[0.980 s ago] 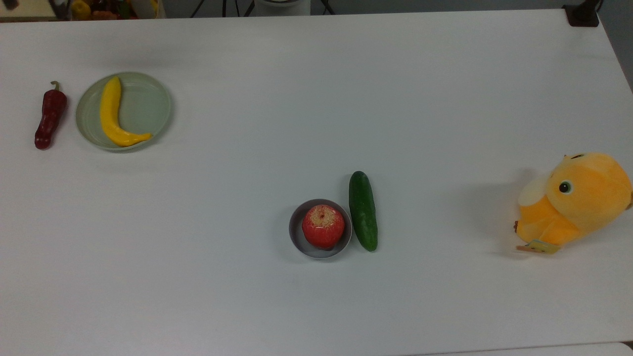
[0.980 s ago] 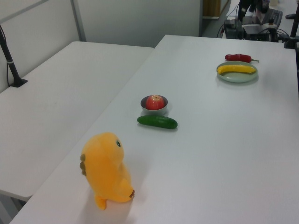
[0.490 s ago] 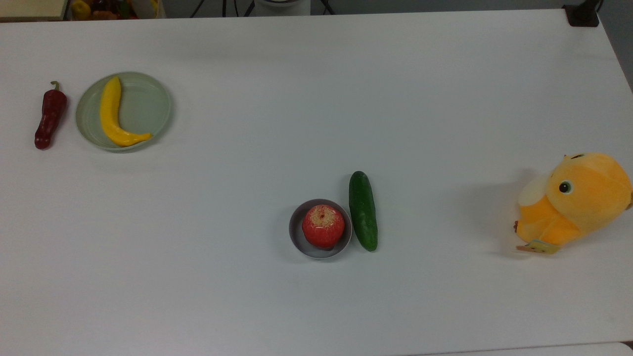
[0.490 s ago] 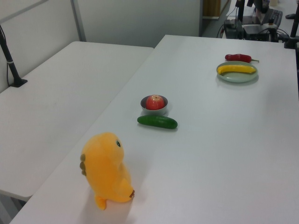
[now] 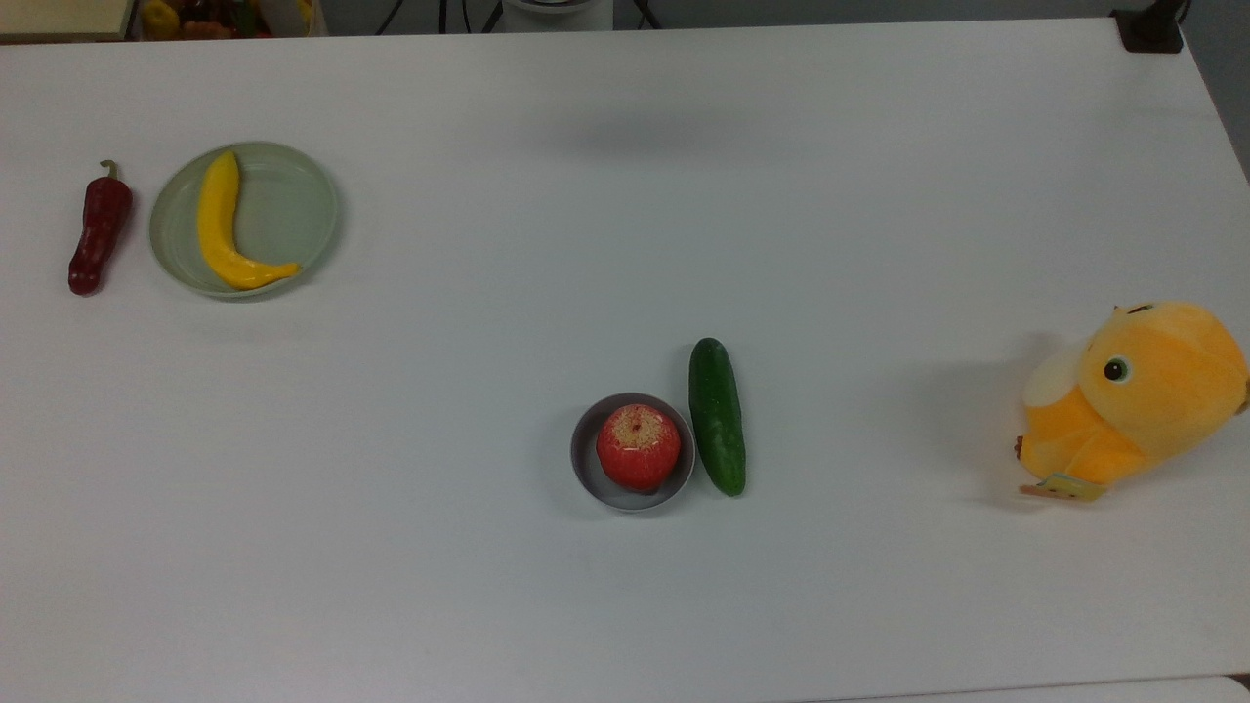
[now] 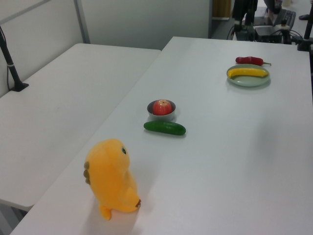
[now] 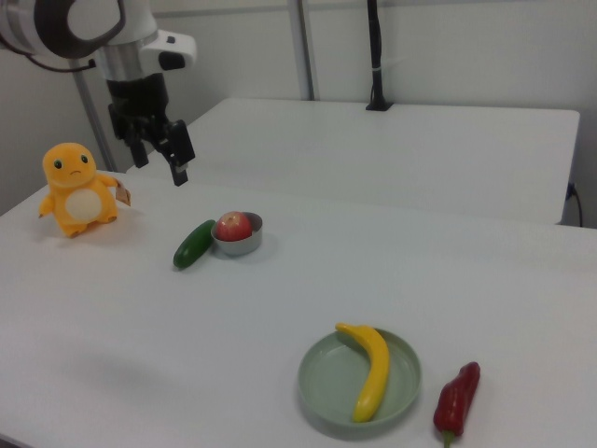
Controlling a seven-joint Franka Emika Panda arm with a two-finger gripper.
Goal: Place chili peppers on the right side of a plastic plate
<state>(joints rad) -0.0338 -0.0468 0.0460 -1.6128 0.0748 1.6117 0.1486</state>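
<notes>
The dark red chili pepper (image 5: 98,232) lies on the white table just beyond the top view's left rim of the pale green plate (image 5: 288,210), apart from it, green stem pointing to the far edge. In the right view the chili pepper (image 7: 455,401) lies at the plate's (image 7: 326,385) right. In the left view the chili pepper (image 6: 249,60) sits behind the plate (image 6: 249,82). My gripper (image 7: 157,168) hangs open and empty high above the table near the middle of its far edge, far from the pepper.
A yellow curved banana-like item (image 5: 220,225) lies in the plate. A grey bowl (image 5: 586,471) with a red apple (image 5: 638,446) sits mid-table, touching a dark green cucumber (image 5: 716,415). An orange plush toy (image 5: 1138,391) stands at the top view's right edge.
A soft shadow has appeared on the table's far middle in the top view. The pepper, plate and other objects have not moved.
</notes>
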